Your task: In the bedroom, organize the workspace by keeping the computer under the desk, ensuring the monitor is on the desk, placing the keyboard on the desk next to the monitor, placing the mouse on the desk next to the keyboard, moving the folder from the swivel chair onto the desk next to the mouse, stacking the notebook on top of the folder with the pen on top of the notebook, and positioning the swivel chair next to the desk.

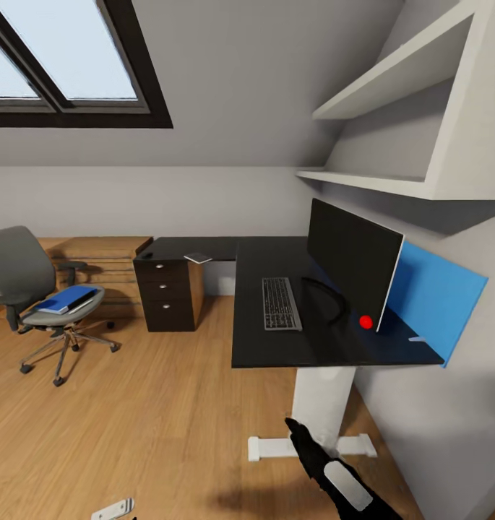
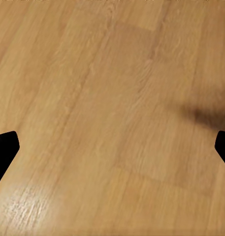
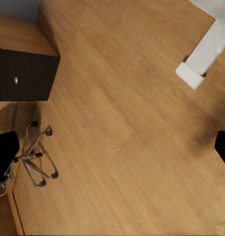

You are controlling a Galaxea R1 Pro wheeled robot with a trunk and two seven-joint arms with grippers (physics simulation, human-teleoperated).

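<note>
The black L-shaped desk (image 1: 276,354) carries a dark monitor (image 1: 355,263), a grey keyboard (image 1: 281,303) in front of it, and a round red marker (image 1: 366,322) by the monitor's near corner. A pale notebook (image 1: 198,258) lies on the desk's far wing. At the left, out on the floor, the grey swivel chair (image 1: 19,278) holds a blue folder (image 1: 66,298) on its seat. My right gripper (image 3: 112,152) hangs open over the wood floor near the desk foot (image 3: 201,61), and the chair's wheeled base (image 3: 36,162) lies beyond it. My left gripper (image 2: 112,147) is open over bare floor.
A dark drawer unit (image 1: 168,292) stands under the desk's far wing. A blue panel (image 1: 435,296) backs the desk against the right wall, under white shelves (image 1: 392,108). A skylight (image 1: 66,58) is at the upper left. Wood floor (image 1: 153,404) stretches between chair and desk.
</note>
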